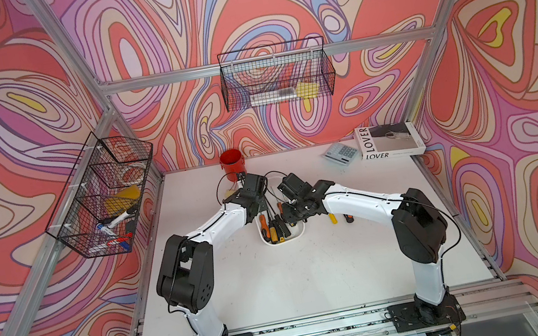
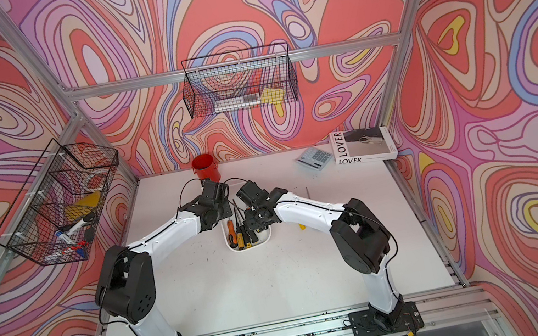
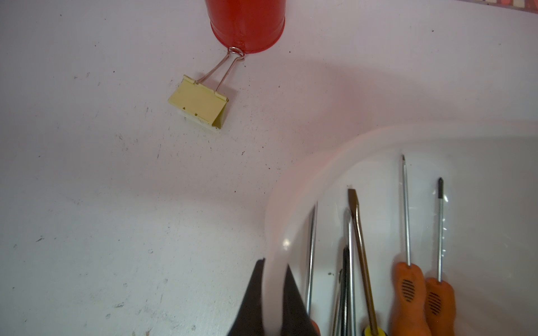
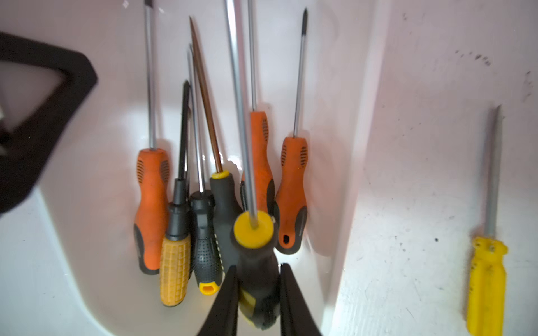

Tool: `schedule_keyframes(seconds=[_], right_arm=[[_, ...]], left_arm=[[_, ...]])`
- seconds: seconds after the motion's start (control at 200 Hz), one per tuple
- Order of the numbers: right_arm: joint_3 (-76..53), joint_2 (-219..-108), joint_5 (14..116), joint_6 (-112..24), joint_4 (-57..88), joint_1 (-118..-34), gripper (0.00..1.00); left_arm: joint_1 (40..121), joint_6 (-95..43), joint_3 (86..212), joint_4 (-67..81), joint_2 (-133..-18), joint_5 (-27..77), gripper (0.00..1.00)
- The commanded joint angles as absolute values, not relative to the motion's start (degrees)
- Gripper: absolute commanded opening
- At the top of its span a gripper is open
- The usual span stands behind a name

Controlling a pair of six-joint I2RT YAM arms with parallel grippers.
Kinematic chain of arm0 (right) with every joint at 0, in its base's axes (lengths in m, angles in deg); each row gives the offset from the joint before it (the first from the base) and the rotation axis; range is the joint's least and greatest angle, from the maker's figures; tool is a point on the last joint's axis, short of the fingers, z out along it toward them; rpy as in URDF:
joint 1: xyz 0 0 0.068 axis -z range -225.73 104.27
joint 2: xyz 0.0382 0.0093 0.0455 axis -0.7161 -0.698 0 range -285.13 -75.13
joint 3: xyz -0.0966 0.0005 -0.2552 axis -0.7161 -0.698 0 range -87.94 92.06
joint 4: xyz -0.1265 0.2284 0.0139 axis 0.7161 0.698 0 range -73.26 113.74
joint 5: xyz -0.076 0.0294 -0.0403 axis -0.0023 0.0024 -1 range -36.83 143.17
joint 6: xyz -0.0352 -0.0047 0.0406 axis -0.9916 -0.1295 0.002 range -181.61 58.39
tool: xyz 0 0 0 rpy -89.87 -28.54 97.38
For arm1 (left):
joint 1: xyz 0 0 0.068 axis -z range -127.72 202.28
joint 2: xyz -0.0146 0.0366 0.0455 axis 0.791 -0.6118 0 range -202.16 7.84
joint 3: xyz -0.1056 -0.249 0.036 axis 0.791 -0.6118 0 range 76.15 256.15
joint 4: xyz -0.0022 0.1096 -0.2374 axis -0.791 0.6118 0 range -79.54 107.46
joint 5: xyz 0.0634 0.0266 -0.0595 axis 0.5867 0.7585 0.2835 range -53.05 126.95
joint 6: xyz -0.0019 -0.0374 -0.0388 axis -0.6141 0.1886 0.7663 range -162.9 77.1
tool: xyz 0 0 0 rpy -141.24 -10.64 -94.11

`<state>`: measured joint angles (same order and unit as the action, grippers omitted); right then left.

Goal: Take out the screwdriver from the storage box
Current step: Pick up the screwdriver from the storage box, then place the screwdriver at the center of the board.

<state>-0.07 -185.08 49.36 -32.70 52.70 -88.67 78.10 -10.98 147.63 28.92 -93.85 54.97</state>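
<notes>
left arm: left gripper (image 3: pixel 275 263) is clamped over the rim of the shallow white plastic storage box (image 4: pixel 346 122), one finger outside the wall and one inside. It braces the box and holds no tool.
right arm: right gripper (image 4: pixel 258 266) is closed on the black-handled screwdriver (image 4: pixel 254 232) with the yellow collar and long silver shaft, gripped low on the handle near the butt.
target location: the black-handled screwdriver is over the storage box, not out yet. Its shaft end is raised toward the wrist camera and its shaft runs above the other tools. The tip is out of frame, so I cannot tell if it clears the far wall.
neighbours: a second black handle with yellow collar (image 4: pixel 224 195) is touching or just beside the held one. An orange-handled screwdriver (image 4: pixel 259 151) sits right under the shaft, with more tools packed alongside.
outside box: a yellow plastic-handled screwdriver (image 4: pixel 486 279) lies on the white table (image 4: pixel 422 203) near the box wall.
risk, pivot: the grip is at the butt and the long shaft is heavy out front, so the tool could swing down in the jaws and the tip could dip.
risk, snag: a low tip or a flat pull-out could catch the box wall or rake the neighbours, dragging one out too.
risk, box: a snag would tug the box. If the rim pinch slips, the box could tilt or slide and spill tools.
risk, placement: setting it down on the yellow one could make it roll.
risk, arms: the wrists are close together over the box, so a sideways exit could clip the left one.
</notes>
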Motion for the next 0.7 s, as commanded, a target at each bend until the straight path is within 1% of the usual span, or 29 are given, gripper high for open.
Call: schedule_keyframes(seconds=[0.0,0.165,0.341,0.616,0.696], right_arm=[[0.3,-181.2,45.7,-34.9,51.9,-88.7,0.0],[2.3,-177.9,40.0,-36.8,56.8,-87.1,0.0],[2.1,-175.3,39.3,-38.0,61.5,-81.9,0.0],[-0.3,-176.4,37.3,-39.7,66.6,-75.8,0.0],[-1.5,-178.7,37.7,-39.7,66.3,-74.8,0.0]], left_arm=[[78.1,-11.3,147.3,27.9,-91.7,55.7,0.0],[78.0,-11.3,147.4,28.0,-91.7,55.7,0.0],[78.0,-11.2,147.5,28.0,-91.7,55.4,0.0],[78.3,-11.6,147.5,28.5,-91.5,56.0,0.0],[78.2,-11.5,147.5,28.5,-91.5,56.0,0.0]])
